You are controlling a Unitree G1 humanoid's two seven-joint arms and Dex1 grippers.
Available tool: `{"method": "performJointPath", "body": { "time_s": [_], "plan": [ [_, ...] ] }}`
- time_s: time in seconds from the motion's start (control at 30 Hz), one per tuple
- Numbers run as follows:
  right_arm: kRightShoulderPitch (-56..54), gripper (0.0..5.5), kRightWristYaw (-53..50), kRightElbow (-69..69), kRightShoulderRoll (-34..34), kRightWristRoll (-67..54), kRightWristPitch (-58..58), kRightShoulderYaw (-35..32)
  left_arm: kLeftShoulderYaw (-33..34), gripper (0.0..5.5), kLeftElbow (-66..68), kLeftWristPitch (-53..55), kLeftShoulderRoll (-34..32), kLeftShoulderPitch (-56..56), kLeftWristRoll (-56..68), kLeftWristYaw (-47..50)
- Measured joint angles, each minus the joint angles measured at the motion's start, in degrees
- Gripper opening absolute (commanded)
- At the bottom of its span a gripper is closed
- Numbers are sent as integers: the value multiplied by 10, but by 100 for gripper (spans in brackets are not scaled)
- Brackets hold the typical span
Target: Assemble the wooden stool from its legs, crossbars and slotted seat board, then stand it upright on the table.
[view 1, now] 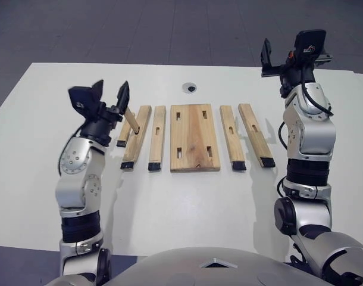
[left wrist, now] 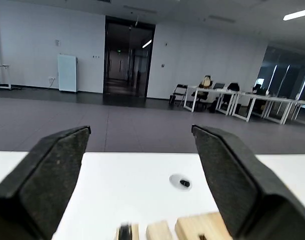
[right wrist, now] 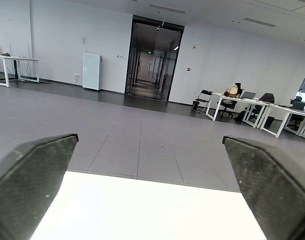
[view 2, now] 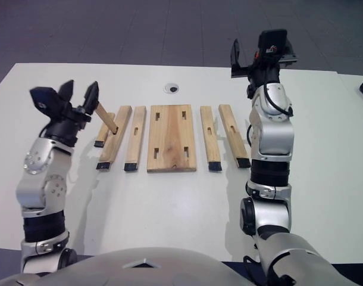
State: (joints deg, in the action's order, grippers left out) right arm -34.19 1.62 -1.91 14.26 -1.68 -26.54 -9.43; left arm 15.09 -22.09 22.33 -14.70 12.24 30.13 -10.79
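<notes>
Narrow gaps separate the legs [view 1: 157, 146] flanking the seat board [view 1: 194, 138]

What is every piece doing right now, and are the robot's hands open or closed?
seat board: lying flat, slots empty.
legs: four, lying flat, two on each side of the board, all but the outer left one unattached.
crossbar: standing up from the outer left leg's slot, not gripped.
left gripper: open, empty.
right gripper: open, empty.

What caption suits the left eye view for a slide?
Stool parts laid out: slotted seat board between four legs on the table, left gripper and right gripper open.
</notes>
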Motion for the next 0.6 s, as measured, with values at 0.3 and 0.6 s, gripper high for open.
{"method": "performJointPath", "body": {
  "time_s": [0.3, 0.6],
  "plan": [
    [-1, 540, -2, 2, -14, 0, 0, 7, 17, 539, 332, 14, 1, 268, 1, 44],
    [8, 540, -5, -9, -31, 0, -4, 13, 16, 539, 406, -36, -4, 374, -23, 17]
  ]
}}
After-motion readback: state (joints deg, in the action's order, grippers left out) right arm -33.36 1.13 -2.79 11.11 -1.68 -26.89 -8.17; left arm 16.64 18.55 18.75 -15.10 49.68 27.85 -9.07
